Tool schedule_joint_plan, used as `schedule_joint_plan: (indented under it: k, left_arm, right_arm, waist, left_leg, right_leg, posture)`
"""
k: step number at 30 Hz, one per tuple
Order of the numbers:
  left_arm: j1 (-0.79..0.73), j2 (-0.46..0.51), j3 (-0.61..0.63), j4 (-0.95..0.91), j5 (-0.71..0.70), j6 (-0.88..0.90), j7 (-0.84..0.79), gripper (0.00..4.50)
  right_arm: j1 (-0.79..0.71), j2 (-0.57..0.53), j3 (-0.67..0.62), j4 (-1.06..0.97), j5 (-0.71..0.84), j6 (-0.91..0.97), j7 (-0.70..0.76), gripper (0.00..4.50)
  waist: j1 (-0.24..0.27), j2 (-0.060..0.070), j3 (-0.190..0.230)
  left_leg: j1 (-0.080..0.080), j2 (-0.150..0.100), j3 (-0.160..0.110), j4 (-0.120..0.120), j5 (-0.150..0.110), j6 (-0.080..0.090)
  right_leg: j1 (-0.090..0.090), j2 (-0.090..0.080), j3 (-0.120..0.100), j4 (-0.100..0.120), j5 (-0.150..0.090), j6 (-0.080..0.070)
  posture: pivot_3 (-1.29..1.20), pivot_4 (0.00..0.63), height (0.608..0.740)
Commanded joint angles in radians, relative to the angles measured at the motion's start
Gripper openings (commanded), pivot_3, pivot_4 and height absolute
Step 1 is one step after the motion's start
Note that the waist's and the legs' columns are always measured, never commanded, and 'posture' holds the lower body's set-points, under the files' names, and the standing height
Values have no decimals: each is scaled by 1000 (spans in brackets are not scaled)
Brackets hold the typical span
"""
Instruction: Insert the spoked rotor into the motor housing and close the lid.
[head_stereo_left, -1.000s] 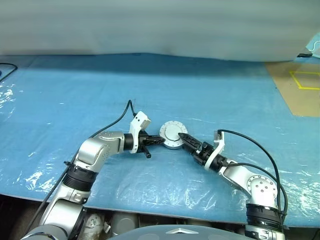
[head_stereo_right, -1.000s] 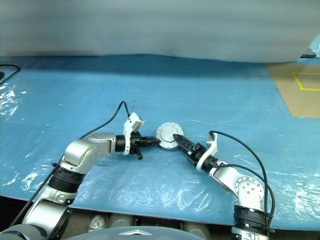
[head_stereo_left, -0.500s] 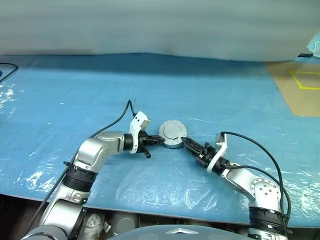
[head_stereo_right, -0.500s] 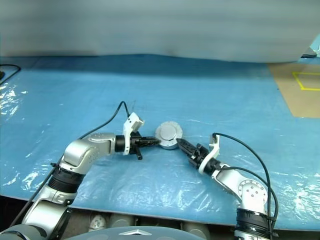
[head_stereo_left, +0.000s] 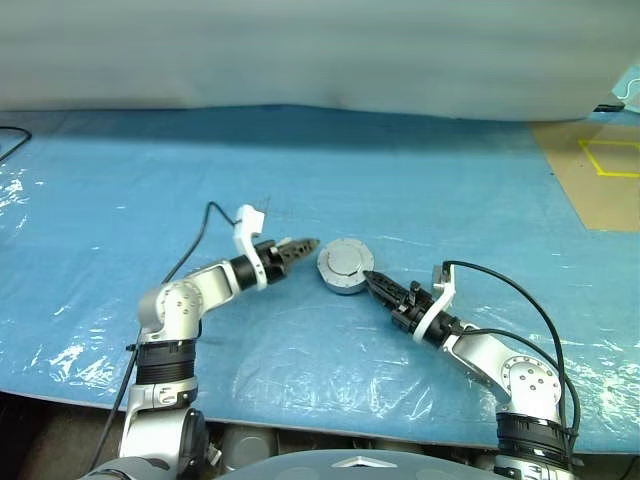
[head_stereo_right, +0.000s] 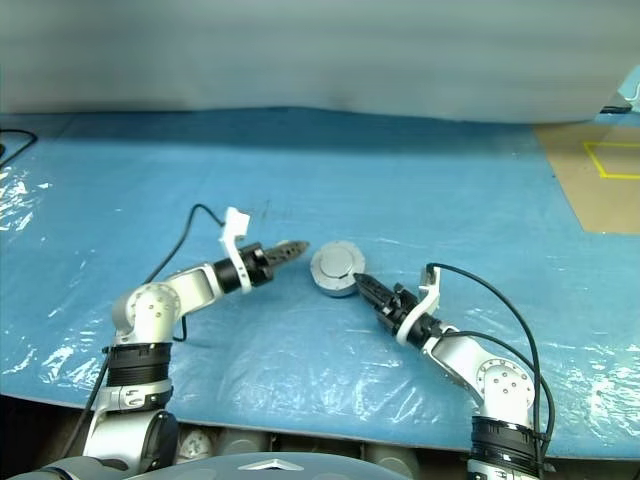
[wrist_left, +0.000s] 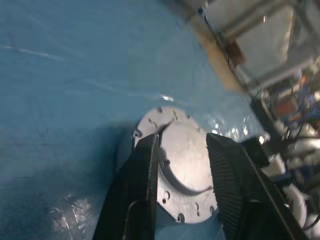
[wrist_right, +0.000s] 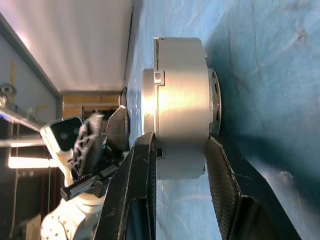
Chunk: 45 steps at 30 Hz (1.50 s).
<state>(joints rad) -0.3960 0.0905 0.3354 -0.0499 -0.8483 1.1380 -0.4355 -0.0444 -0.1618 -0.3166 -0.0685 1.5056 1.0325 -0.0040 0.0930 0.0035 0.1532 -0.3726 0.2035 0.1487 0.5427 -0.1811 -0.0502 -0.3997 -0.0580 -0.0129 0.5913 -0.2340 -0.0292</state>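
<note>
Left hand (head_stereo_left: 308, 243) off motor housing (head_stereo_left: 346, 265)

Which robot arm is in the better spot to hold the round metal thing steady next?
Probably the right one. The right gripper already has its fingers clasped on the side of the motor housing. The left gripper is open and sits apart from it.

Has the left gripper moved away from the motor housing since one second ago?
Yes. The left gripper has pulled back to the left and slightly up from the motor housing, which the right gripper holds above the blue sheet; a gap separates them now.
</note>
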Motion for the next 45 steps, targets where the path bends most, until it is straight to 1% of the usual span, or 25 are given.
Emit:
schedule_joint_plan:
  k: [1,3,4,6,10,17,24,34,39,42,45]
  left_arm:
    - [21,-62,175,-15,-201,57,154,2945]
    - [39,-102,249,-7,-310,71,250,3606]
    - [48,-116,270,-2,-351,77,294,3960]
    - [70,-144,292,15,-452,89,374,4500]
    - [95,-173,270,28,-614,79,490,4500]
    - [101,-177,165,43,-736,29,561,4500]
    - [101,-160,82,71,-758,-28,546,4500]
    - [88,-167,22,78,-774,-112,483,4500]
    - [85,-158,-15,95,-779,-113,498,4500]
    - [98,-143,-25,98,-803,-104,517,3898]
    - [119,-121,-28,87,-842,-106,535,2874]
  right_arm:
    - [-66,16,-60,-24,123,-69,-48,1024]
    - [-101,19,-61,-20,149,-89,-72,1024]
    - [-115,21,-60,-18,160,-98,-81,1024]
    - [-152,24,-51,-13,171,-112,-95,1024]
    - [-211,31,-33,-13,194,-133,-122,1024]
    - [-255,34,34,-69,243,-129,-168,1024]
    - [-240,19,87,-106,301,-130,-201,1024]
    - [-182,-17,178,-169,385,-131,-239,1024]
    - [-174,-40,205,-181,396,-143,-238,1024]
    - [-174,-52,212,-182,372,-152,-227,1024]
    - [-173,-62,215,-179,342,-158,-205,1024]
  waist:
    - [1,0,1]
    - [1,0,2]
    - [1,-1,2]
    - [1,-1,2]
    - [2,-2,3]
    - [3,-4,4]
    - [3,-4,4]
    - [2,-4,4]
    - [3,-4,4]
    - [3,-4,4]
    - [2,-4,4]
  left_leg:
    - [-1,0,0,0,0,0]
    - [-4,0,0,1,0,0]
    - [-5,0,-1,1,0,0]
    - [-6,0,-2,2,0,0]
    - [-7,1,-3,2,0,0]
    - [-8,0,-3,3,0,0]
    - [-8,0,-3,3,0,0]
    - [-8,0,-3,4,0,0]
    - [-8,0,-3,5,0,0]
    - [-8,0,-3,6,0,0]
    - [-8,0,-3,7,0,0]
  right_leg:
    - [-1,0,0,0,0,0]
    - [-3,0,0,0,0,0]
    - [-4,0,0,0,0,1]
    - [-4,2,-1,0,1,1]
    - [-5,2,-1,0,1,2]
    - [-5,2,-1,-1,3,5]
    - [-5,2,-1,-1,4,7]
    - [-4,2,-1,0,5,8]
    - [-4,2,0,0,5,9]
    - [-4,2,0,0,5,9]
    - [-4,2,0,0,6,9]
  posture:
    - [0,150,740]
    - [0,150,740]
    - [0,150,740]
    - [0,150,740]
    - [0,150,740]
    - [0,150,740]
    - [0,150,740]
    - [0,150,740]
    - [0,150,740]
    - [0,150,740]
    - [0,150,740]
